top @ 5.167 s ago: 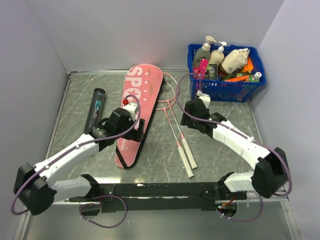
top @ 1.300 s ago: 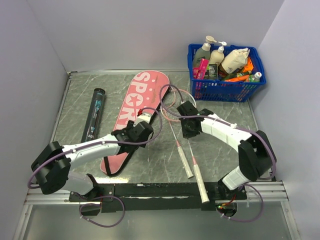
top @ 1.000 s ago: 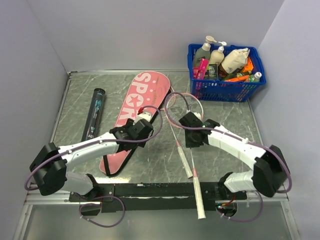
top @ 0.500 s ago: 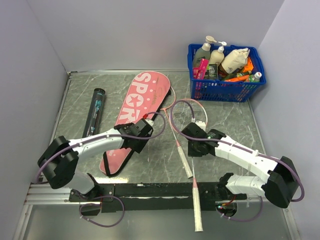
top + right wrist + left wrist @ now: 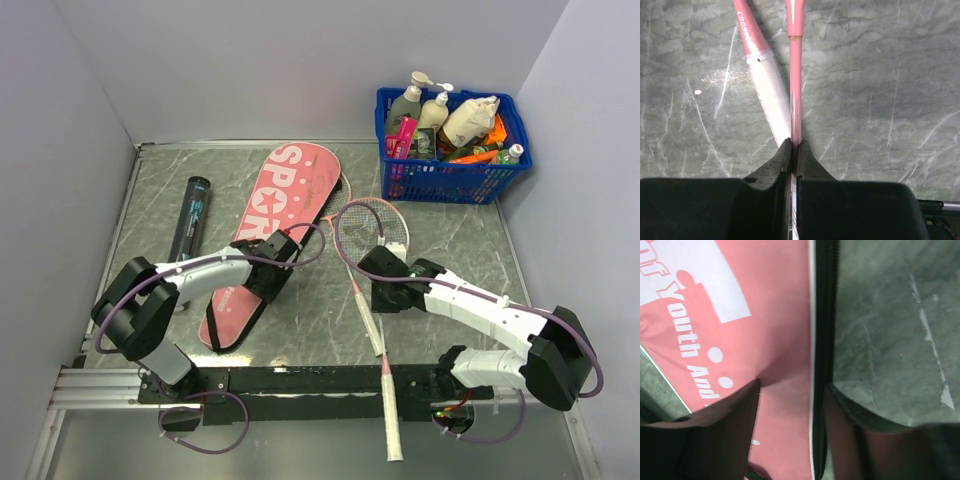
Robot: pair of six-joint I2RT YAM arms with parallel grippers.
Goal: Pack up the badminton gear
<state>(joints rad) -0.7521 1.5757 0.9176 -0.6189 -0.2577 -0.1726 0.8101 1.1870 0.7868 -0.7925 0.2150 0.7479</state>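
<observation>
Right wrist view only: right gripper (image 5: 794, 145) pinches the racket (image 5: 795, 90) by its thin glossy shaft; left gripper (image 5: 792, 385) gapes astride the fabric cover (image 5: 775, 315), zipper between its jaws.

Pink cover (image 5: 275, 225) lies flat, top toward 1 o'clock; black tube (image 5: 190, 228) at its 9; rackets (image 5: 371, 326) crossed at its 4, one handle overhanging the 6 o'clock edge.

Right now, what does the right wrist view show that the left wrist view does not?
Only the right wrist view: the right gripper shut on a thin pink racket shaft, beside the other racket's white handle. Only the left wrist view: the long pink racket cover, its black zipper edge between the fingers of the open left gripper. Both: the grey marbled table.
</observation>
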